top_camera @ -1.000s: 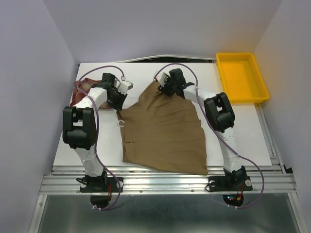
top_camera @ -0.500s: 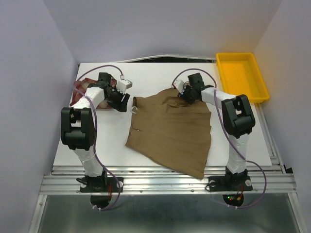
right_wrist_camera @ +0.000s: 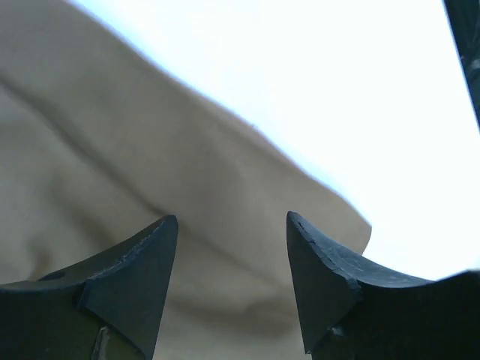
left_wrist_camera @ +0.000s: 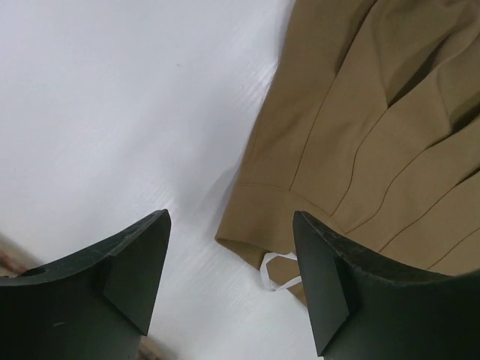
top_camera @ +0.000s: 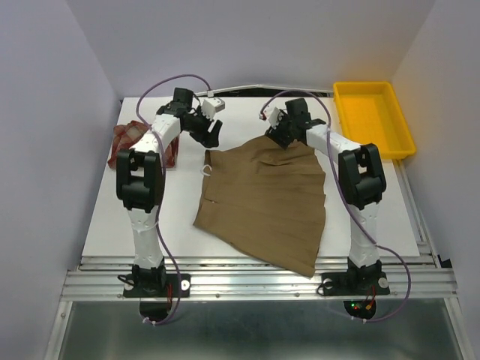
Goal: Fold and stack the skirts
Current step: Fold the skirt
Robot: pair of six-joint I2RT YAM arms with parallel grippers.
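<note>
From above, the tan skirt lies spread on the table, waist at the left side and flared hem at the right, slightly askew. The plaid skirt sits bunched at the far left edge, well apart from it. The left claw hangs wide and empty just beyond the tan skirt's far left corner. The right claw is at its far right corner, also parted and gripping nothing that I can see. This looks like the pause before a fold. To do it well, each claw should take its own far corner, pinching through all layers. Both should then lift together, only just clear, with the edge kept taut between them so the cloth comes over flat rather than rucked. The left wrist view shows the left claw open over bare table, with the tan skirt corner and its white loop just ahead. The pinch belongs on the cloth, not the loop. The right wrist view shows the right claw open above the tan skirt close to its curved edge, so a small drop should catch it. Count: two skirts, one tray, one loop, two claws.
</note>
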